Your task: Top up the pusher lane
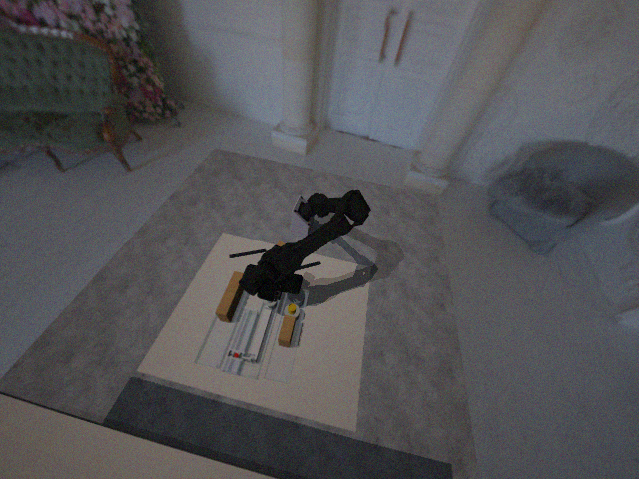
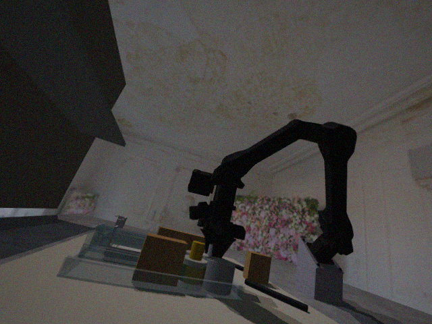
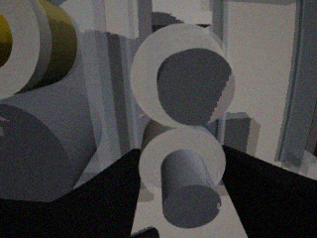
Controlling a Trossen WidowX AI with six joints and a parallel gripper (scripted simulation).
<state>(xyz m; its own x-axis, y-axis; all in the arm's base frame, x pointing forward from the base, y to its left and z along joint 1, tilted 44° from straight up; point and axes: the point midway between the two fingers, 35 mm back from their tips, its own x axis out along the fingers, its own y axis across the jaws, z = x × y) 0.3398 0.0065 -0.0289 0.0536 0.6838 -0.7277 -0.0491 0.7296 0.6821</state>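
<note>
My gripper (image 3: 178, 154) (image 2: 218, 255) points down, its black fingers shut on a jar with a white lid and grey knob (image 3: 190, 205). Just beyond it in the wrist view stands a like jar with a white lid and grey top (image 3: 194, 86), between the clear lane walls; their lids look close together or touching, and I cannot tell if the bodies touch. The lane (image 1: 262, 337) runs away from the gripper to a small red-marked part (image 1: 236, 354) at its far end. The arm hides both jars in the top view. The front stop, the pusher plate and the held jar's base are not clearly seen.
A yellow-knobbed jar (image 1: 292, 309) (image 2: 197, 251) (image 3: 59, 42) and a wide grey cylinder (image 2: 219, 277) (image 3: 45, 149) stand beside the lane. Orange-brown blocks stand left (image 1: 230, 297), right (image 1: 287, 330) and near the arm's base (image 2: 257, 267). A black bar (image 2: 275, 294) lies before the lane.
</note>
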